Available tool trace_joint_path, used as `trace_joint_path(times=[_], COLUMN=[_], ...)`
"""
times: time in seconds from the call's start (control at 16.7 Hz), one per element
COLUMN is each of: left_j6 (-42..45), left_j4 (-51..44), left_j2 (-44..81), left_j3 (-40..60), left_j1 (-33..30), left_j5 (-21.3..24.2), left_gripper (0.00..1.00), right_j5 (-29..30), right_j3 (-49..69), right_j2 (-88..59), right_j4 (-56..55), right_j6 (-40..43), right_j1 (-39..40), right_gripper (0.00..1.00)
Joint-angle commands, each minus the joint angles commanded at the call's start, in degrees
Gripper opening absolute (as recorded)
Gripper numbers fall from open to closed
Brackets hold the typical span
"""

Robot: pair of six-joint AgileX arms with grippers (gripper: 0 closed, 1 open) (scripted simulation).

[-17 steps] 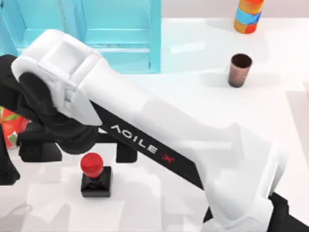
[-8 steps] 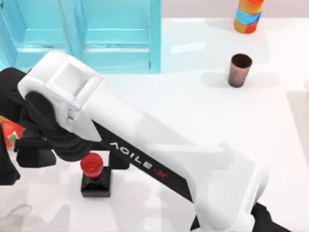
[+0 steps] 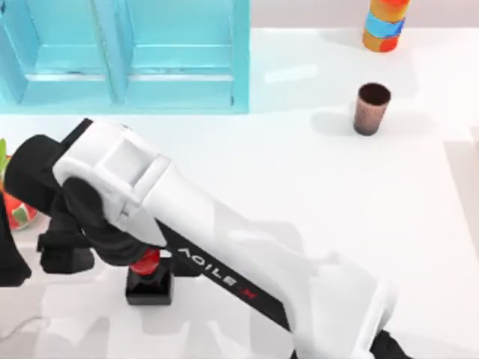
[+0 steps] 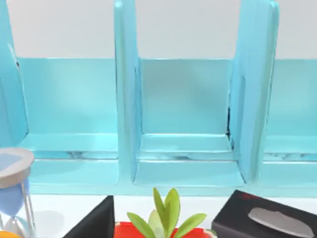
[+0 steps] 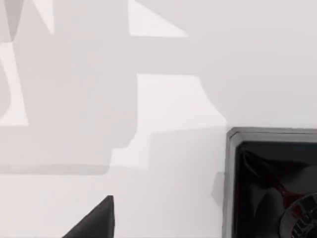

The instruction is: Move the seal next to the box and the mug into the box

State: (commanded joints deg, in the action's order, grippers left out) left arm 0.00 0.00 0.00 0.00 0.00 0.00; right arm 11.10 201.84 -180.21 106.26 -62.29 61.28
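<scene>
The seal (image 3: 149,284), a black block with a red knob, stands near the table's front left. My right gripper (image 3: 127,259) is open over it, one black finger on each side of the knob, which the wrist partly covers. In the right wrist view the seal's black base (image 5: 272,183) lies off to one side of a fingertip (image 5: 94,220). The dark brown mug (image 3: 372,108) stands upright at the back right, far from both grippers. The blue box (image 3: 127,52) with open compartments (image 4: 183,129) runs along the back left. My left arm (image 3: 7,258) is parked at the left edge, its gripper open.
An orange-and-blue striped cylinder (image 3: 385,22) stands at the back right. A red pot with a green plant (image 4: 166,218) sits at the left edge (image 3: 15,209), beside a black tissue box (image 4: 270,220) and an hourglass (image 4: 12,193).
My right arm has swung toward the table's front, and its open gripper has come down around the seal's knob. The seal and mug have not moved.
</scene>
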Motion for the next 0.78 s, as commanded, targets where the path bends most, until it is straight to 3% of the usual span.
trace_joint_path(times=[0.18, 0.78], left_j6=[0.00, 0.00], left_j4=[0.00, 0.00], left_j2=[0.00, 0.00], left_j3=[0.00, 0.00], left_j1=[0.00, 0.00], left_j5=[0.00, 0.00], left_gripper=[1.00, 1.00], right_j5=[0.00, 0.00], right_j3=[0.00, 0.00], right_j2=[0.00, 0.00], right_j4=[0.00, 0.00], right_j6=[0.00, 0.00], right_j1=[0.00, 0.00], right_gripper=[1.00, 0.25])
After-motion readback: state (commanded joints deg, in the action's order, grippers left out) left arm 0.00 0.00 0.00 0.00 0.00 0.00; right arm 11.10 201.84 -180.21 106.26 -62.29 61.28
